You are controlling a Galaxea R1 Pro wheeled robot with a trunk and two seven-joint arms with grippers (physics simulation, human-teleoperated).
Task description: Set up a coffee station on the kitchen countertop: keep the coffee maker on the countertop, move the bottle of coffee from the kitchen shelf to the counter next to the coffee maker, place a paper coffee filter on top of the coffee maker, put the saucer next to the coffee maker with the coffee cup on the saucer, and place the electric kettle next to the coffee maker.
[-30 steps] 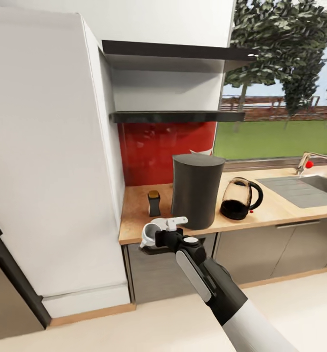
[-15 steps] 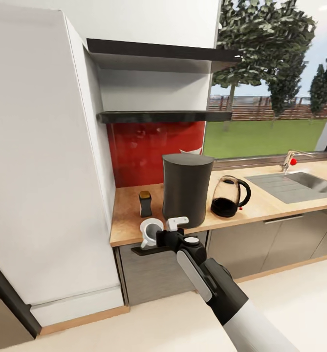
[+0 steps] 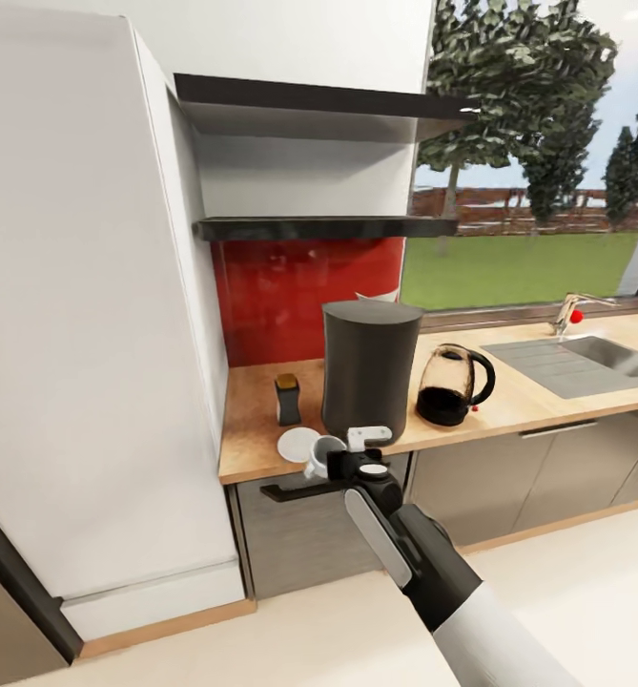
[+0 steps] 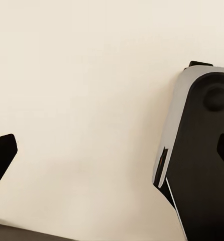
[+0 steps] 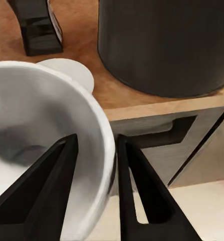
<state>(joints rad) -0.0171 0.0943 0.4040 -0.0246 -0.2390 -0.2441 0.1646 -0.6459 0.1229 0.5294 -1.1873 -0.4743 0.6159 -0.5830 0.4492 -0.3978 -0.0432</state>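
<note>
Head view: right gripper (image 3: 342,456) clamped on the rim of one cup (image 3: 322,455) at the countertop (image 3: 252,429) edge; one saucer (image 3: 298,444) just beside it; one coffee maker (image 3: 369,369), one bottle (image 3: 287,398), one kettle (image 3: 455,384), two shelves (image 3: 323,227)

Right wrist view: one finger (image 5: 39,193) inside the cup (image 5: 46,145), one outside

Left wrist view: pale floor (image 4: 92,100); left jaw state cannot be told
</note>
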